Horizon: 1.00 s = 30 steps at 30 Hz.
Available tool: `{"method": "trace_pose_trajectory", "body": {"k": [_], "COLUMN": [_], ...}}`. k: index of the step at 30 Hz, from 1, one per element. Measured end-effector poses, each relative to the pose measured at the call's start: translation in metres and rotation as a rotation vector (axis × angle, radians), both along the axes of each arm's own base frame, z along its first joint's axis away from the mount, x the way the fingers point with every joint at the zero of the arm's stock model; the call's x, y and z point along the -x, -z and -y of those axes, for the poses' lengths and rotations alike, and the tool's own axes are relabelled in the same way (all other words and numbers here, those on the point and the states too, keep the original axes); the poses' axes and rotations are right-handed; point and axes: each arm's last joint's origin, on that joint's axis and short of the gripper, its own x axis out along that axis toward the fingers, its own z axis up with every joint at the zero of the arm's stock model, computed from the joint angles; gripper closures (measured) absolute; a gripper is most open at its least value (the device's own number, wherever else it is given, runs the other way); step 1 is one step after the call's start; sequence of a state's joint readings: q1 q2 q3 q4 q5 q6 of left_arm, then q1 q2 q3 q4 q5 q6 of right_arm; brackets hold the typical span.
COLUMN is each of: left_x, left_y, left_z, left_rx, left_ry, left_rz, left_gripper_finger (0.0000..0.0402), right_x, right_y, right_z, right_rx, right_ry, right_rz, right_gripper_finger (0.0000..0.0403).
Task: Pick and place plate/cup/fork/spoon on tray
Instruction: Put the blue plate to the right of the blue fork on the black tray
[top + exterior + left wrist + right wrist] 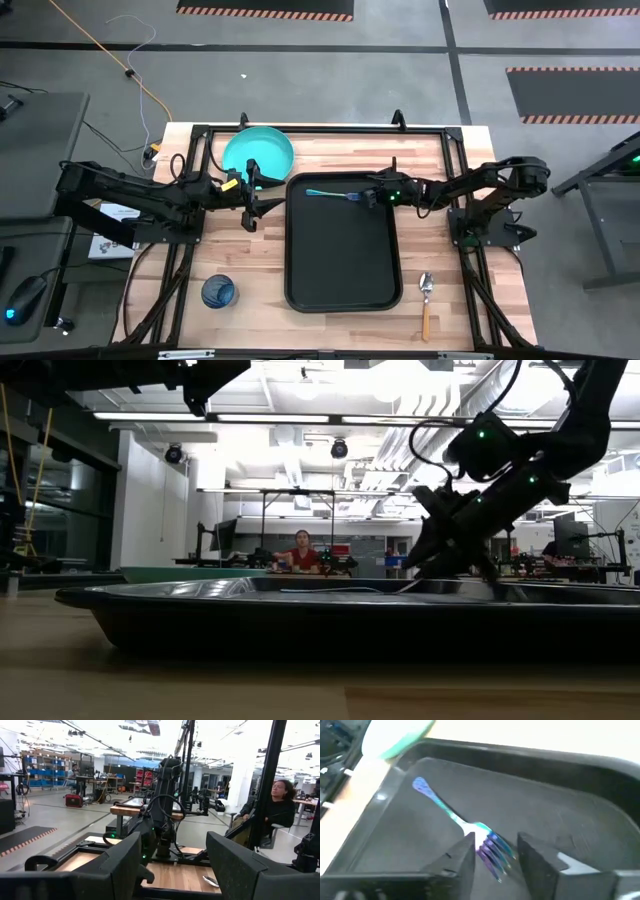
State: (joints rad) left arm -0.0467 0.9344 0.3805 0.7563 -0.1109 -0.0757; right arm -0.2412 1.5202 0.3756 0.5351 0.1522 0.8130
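Right hand (494,851) — fingers apart, straddling the fork (462,825) tines inside the tray (560,825); left hand (250,193) open beside the plate (258,152).

plate (258,152) 1 | cup (218,292) 1 | fork (330,194) 1 | spoon (425,303) 1 | tray (340,295) 1 | arms 2

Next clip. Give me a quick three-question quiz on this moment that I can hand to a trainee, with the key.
1. True or false: the fork lies inside the tray.
2. Which item sits on the table near the tray's right front corner: A) the cup, B) the spoon, C) the plate?
3. Which gripper is over the tray at the fork's tines?

Key
1. True.
2. B; the cup is off the tray's left front corner, the plate beyond its left far corner.
3. The right gripper, fingers open around the tines; the left gripper waits beside the plate.
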Motion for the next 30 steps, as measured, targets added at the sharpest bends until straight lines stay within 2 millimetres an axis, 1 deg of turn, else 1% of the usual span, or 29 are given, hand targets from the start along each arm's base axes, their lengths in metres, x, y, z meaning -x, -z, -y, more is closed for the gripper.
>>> {"method": "trace_pose_trajectory", "body": {"k": [4, 7, 11, 16, 20, 23, 30], "left_x": [0.000, 0.000, 0.000, 0.000, 0.000, 0.000, 0.000], "left_y": [0.000, 0.000, 0.000, 0.000, 0.001, 0.001, 0.004], "left_z": [0.000, -0.001, -0.001, -0.002, -0.004, -0.004, -0.004], "left_rx": [0.002, 0.005, 0.005, -0.024, -0.025, -0.058, -0.064], "left_ry": [-0.009, -0.026, -0.034, -0.064, -0.134, -0.145, -0.143], "left_rz": [0.000, -0.002, -0.003, -0.007, -0.017, -0.022, -0.052], "left_gripper_finger": [0.0188, 0.0188, 0.0188, 0.0188, 0.0188, 0.0188, 0.0188], "right_x": [0.005, 0.013, 0.026, 0.035, 0.036, 0.036, 0.036], "right_y": [-0.014, -0.027, -0.046, -0.063, -0.070, -0.070, -0.070], "right_z": [0.006, 0.010, 0.011, 0.004, -0.002, -0.004, -0.004], "right_rx": [0.063, 0.114, 0.159, 0.202, 0.245, 0.256, 0.261], "right_ry": [-0.020, -0.039, -0.091, -0.196, -0.243, -0.256, -0.263], "right_rz": [0.014, 0.004, 0.007, 0.053, 0.070, 0.071, 0.068], "right_gripper_finger": [0.0221, 0.0205, 0.0201, 0.0201, 0.0201, 0.0201, 0.0201]}}
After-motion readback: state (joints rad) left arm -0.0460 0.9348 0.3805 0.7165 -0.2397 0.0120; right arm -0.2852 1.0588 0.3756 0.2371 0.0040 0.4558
